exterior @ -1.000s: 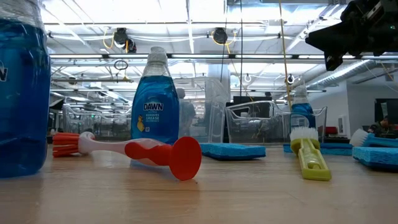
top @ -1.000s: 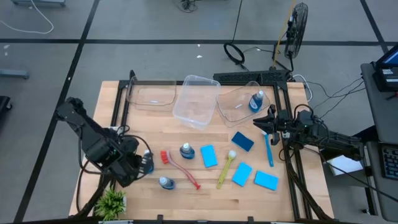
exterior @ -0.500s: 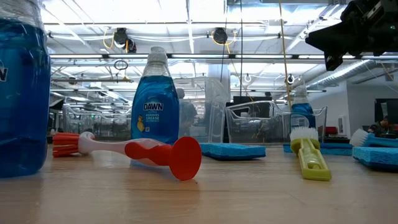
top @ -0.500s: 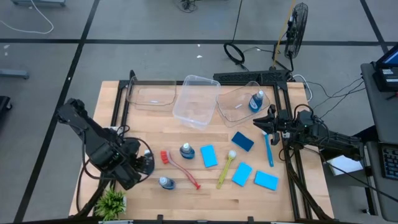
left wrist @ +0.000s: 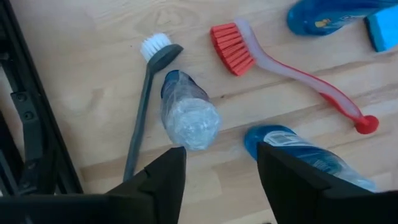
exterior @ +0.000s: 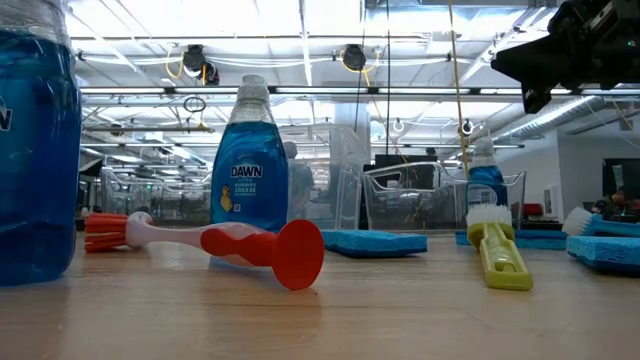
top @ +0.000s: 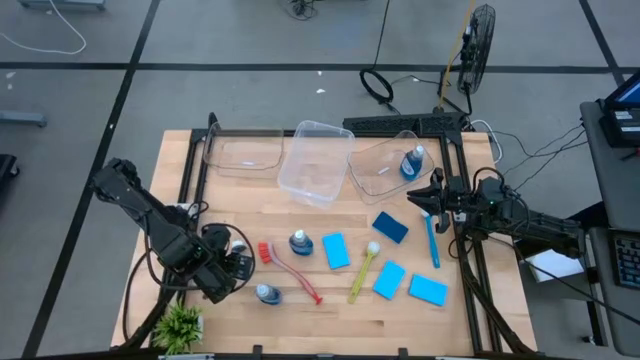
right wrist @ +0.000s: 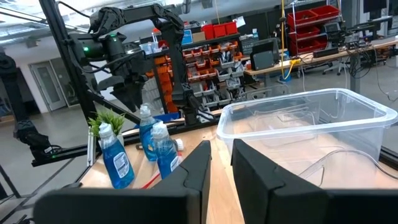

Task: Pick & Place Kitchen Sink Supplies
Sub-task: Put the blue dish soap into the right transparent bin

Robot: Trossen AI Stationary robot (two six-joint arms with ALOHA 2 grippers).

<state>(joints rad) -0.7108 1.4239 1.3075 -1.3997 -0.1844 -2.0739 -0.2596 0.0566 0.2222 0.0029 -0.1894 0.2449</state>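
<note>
Since one second ago the left gripper (top: pixel 238 268) shifts a little toward the middle of the table (top: pixel 330 318), and nothing else changes place. Its fingers stand apart and hold nothing; the left wrist view shows a clear bottle (left wrist: pixel 188 113) of blue liquid upright on the wood just in front of them, with a grey brush (left wrist: pixel 145 99) lying beside it, a second bottle (left wrist: pixel 298 147) near, and the red brush (left wrist: pixel 283 66) a little further. The right gripper (top: pixel 432 200) waits at the far right side of the table, next to a clear bin (top: pixel 385 167); its fingers are nearly together and empty. My judgement is that the task is only at its beginning. One bottle (top: pixel 411 162) already stands inside that right bin, while the other two bins (top: pixel 316 160) look empty. On the table three bottles are left, among them one (top: pixel 299 243) in the middle, as well as four blue sponges (top: pixel 335 251), the yellow brush (top: pixel 361 272) and the blue brush (top: pixel 432 240). The small green plant (top: pixel 180 326) at the near left corner is not part of the work.
</note>
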